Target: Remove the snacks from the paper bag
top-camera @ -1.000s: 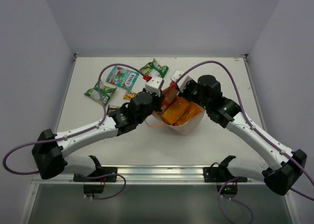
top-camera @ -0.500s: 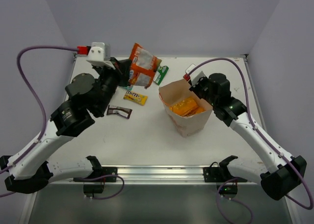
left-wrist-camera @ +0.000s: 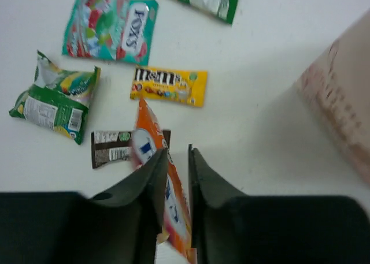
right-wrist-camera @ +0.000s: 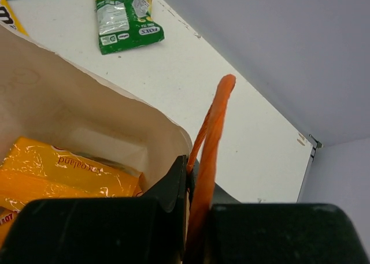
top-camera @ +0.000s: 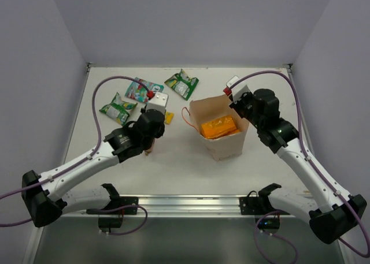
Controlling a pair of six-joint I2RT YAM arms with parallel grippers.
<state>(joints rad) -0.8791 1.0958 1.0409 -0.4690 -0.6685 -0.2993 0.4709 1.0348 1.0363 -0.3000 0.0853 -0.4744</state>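
Left gripper (left-wrist-camera: 176, 155) hangs well above the bench (left-wrist-camera: 260, 131), jaws slightly spread around an orange bag (left-wrist-camera: 144, 141) standing on edge. Right gripper (right-wrist-camera: 189, 167) pinches the paper bag (top-camera: 224, 147) by its rim and handle; orange packets (top-camera: 218, 127) lie inside.

The left arm (top-camera: 87, 163) and right arm (top-camera: 309, 163) are being seen as white link shells joined by bulky black joint housings, each ending in a black base block (top-camera: 40, 197). A purple cable (top-camera: 269, 73) is being run along each arm. A white camera block (top-camera: 156, 99) with a red plug is being carried at each wrist. The left end effector (left-wrist-camera: 178, 152) and right end effector (right-wrist-camera: 189, 163) are being shown with matte black tapered fingers.
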